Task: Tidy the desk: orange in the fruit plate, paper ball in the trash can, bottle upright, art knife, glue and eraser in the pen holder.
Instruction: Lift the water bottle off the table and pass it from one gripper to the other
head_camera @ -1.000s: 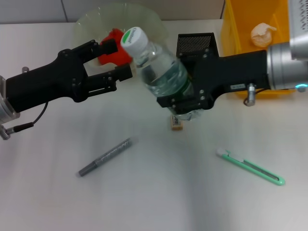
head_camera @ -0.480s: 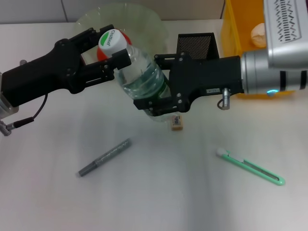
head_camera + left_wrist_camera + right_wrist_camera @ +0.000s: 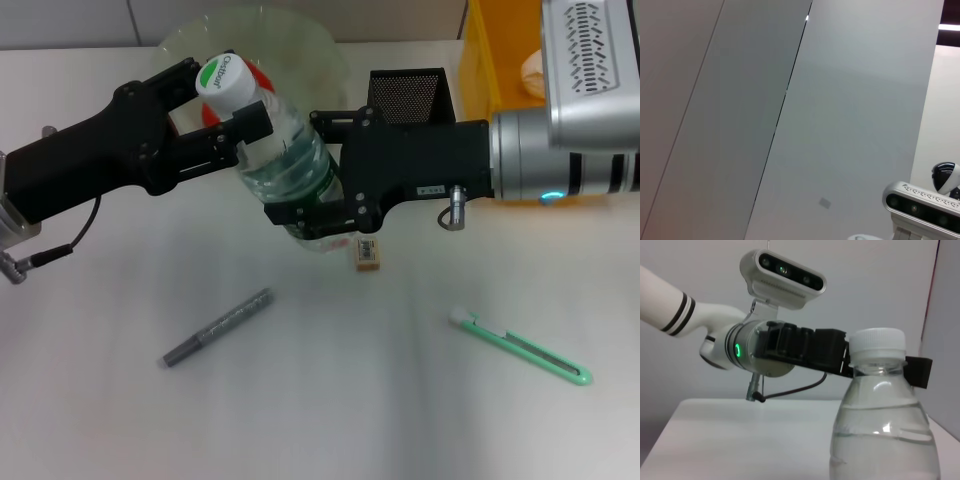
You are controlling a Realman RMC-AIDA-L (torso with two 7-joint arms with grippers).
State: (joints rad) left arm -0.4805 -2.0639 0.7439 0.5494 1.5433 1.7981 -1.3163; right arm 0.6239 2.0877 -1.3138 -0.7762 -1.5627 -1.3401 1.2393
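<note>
My right gripper (image 3: 320, 170) is shut on the body of the clear bottle (image 3: 290, 165), which is tilted with its white cap (image 3: 225, 78) pointing up and to the left. The open left gripper (image 3: 222, 100) has one finger on each side of the cap and neck; in the right wrist view it crosses behind the bottle (image 3: 880, 435). The orange (image 3: 264, 80) lies in the fruit plate (image 3: 300, 40), mostly hidden by the cap. On the table lie the eraser (image 3: 367, 253), the glue (image 3: 218, 327) and the art knife (image 3: 520, 347). The paper ball (image 3: 533, 68) sits in the trash can (image 3: 495, 60).
The pen holder (image 3: 405, 92) stands just behind my right gripper, beside the trash can. The left wrist view shows only a wall and the right arm's wrist camera (image 3: 922, 205).
My right gripper has carried the bottle to the left, bringing its cap between the left gripper's fingers. The left gripper has moved slightly up.
</note>
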